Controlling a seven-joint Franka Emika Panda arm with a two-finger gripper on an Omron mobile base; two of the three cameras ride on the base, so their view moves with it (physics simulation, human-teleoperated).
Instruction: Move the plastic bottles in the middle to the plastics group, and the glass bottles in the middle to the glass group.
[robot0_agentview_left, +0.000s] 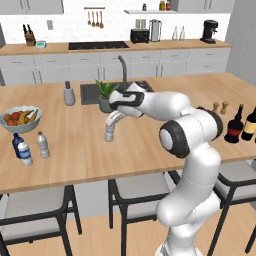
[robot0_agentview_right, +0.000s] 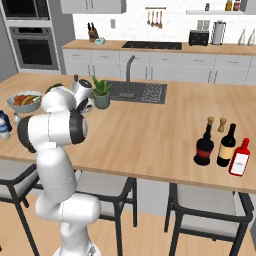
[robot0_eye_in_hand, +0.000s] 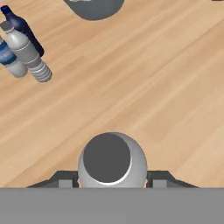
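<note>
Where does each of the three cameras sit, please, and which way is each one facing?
Left base view: behind the arm's left, looking forward and down over the counter; the white arm rises lower right, gripper around a plastic bottle.
Right base view: behind the arm's right, facing the same counter; the arm rises lower left.
Hand view: on the hand, looking down on that bottle's cap between the fingertips.
Both base views share the sink, potted plant and fruit bowl.
</note>
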